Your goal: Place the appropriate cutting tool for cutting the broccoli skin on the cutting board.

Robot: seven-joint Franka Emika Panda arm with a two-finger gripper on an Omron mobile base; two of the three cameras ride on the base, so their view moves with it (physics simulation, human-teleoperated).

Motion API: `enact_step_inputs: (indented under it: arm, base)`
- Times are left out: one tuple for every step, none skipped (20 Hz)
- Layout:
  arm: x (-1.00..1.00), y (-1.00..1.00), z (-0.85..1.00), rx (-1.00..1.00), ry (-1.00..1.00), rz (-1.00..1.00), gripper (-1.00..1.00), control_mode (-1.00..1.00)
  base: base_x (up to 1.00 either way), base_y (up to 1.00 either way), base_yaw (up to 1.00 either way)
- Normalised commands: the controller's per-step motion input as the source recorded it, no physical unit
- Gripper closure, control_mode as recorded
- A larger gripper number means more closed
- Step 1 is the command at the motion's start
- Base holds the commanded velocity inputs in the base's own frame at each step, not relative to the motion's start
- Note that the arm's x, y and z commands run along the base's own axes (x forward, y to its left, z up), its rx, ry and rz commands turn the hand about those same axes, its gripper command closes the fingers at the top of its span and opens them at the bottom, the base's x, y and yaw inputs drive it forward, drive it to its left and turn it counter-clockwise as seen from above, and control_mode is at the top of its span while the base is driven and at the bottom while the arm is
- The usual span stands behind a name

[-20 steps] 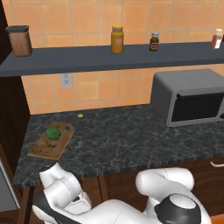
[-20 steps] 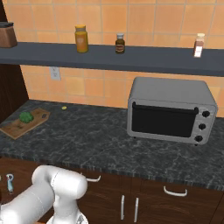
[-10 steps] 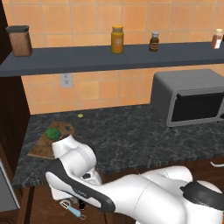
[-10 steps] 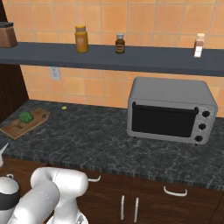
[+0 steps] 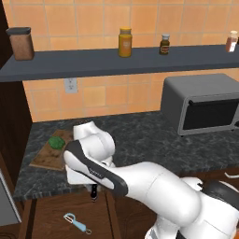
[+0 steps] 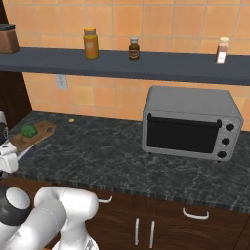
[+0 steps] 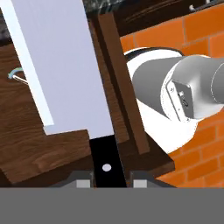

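The cutting tool, a knife with a wide silver blade (image 7: 65,70) and a black handle (image 7: 106,157), lies lengthwise in the hand view. My gripper (image 7: 106,183) is shut on that handle. In the left base view the gripper (image 5: 93,187) hangs just above the counter's front edge, over an open wooden drawer (image 5: 51,214). The brown cutting board (image 5: 46,158) lies on the counter's left end with the green broccoli (image 5: 57,142) on it, up and left of the gripper. From the right base view, the board (image 6: 36,134) and broccoli (image 6: 29,131) sit at far left.
A light-blue-handled peeler (image 5: 77,223) lies in the drawer, below the knife. A grey toaster oven (image 6: 190,122) stands on the dark counter (image 6: 107,156) to the right. Jars (image 5: 124,42) line the shelf above. My arm's white elbow (image 5: 93,140) overhangs the counter by the board.
The hand has risen from deep in the drawer near the peeler to just above the counter edge, and the arm has swung up in front of the counter.
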Motion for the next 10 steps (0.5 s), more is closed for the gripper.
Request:
enact_step_inputs:
  arm:
    - [1.0, -0.01, 0.0, 0.0, 0.02, -0.05, 1.0, -1.0]
    - [1.0, 0.0, 0.0, 0.0, 0.01, -0.01, 1.0, -1.0]
    - [1.0, 0.0, 0.0, 0.0, 0.0, 0.0, 1.0, -1.0]
    - [1.0, 0.0, 0.0, 0.0, 0.0, 0.0, 1.0, -1.0]
    - [1.0, 0.0, 0.0, 0.0, 0.0, 0.0, 1.0, -1.0]
    - [1.0, 0.0, 0.0, 0.0, 0.0, 0.0, 1.0, -1.0]
    - [1.0, 0.0, 0.0, 0.0, -0.02, 0.0, 1.0, -1.0]
    - [0.94, 0.01, 0.0, 0.0, -0.02, 0.0, 1.0, -1.0]
    - [0.86, 0.0, 0.04, 0.0, 0.0, 0.01, 1.0, -1.0]
    - [0.87, 0.0, 0.0, 0.0, 0.0, 0.0, 1.0, -1.0]
  base:
    - [0.0, 0.0, 0.0]
    - [0.0, 0.0, 0.0]
    - [0.0, 0.0, 0.0]
    - [0.0, 0.0, 0.0]
    - [0.0, 0.0, 0.0]
    - [0.0, 0.0, 0.0]
    - [0.0, 0.0, 0.0]
    - [0.0, 0.0, 0.0]
    - [0.0, 0.0, 0.0]
    - [0.0, 0.0, 0.0]
